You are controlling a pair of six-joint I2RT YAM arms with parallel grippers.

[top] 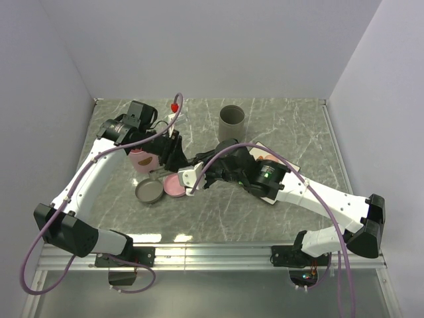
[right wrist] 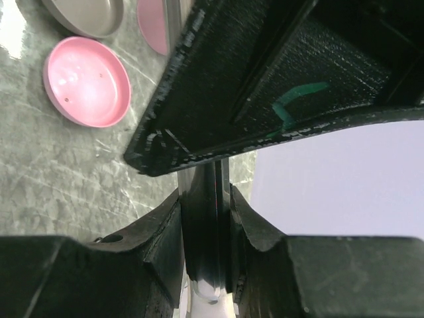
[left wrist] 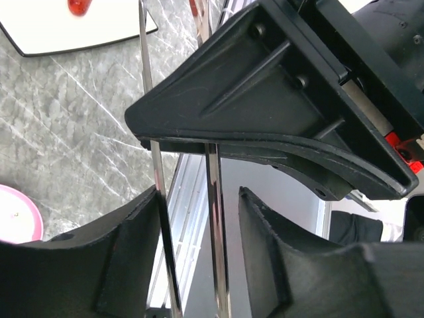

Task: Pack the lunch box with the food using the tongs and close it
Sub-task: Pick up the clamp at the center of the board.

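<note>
- Grey marble table [top: 298, 126], with white walls close on three sides.
- Tongs [left wrist: 215, 265] are near the centre. The right gripper [right wrist: 209, 205] is pinched tight on them. The left gripper [left wrist: 197, 212] is half-wide, loosely around both arms.
- Pink box [top: 139, 159] sits at 9 o'clock, cup [top: 232, 120] at 12, plate [left wrist: 99, 26] at 3.
- Bare marble lies toward the 5 o'clock edge.

1. Tongs [left wrist: 213, 218]: bare polished metal, mirror-bright.
2. Table [left wrist: 79, 119]: grey marble-look top, smooth, faint sheen.
3. Pink lid [right wrist: 86, 81]: smooth glossy plastic.
4. Right gripper [right wrist: 207, 199]: matt black plastic, finely grained.
5. White plate [left wrist: 59, 33]: smooth.
</note>
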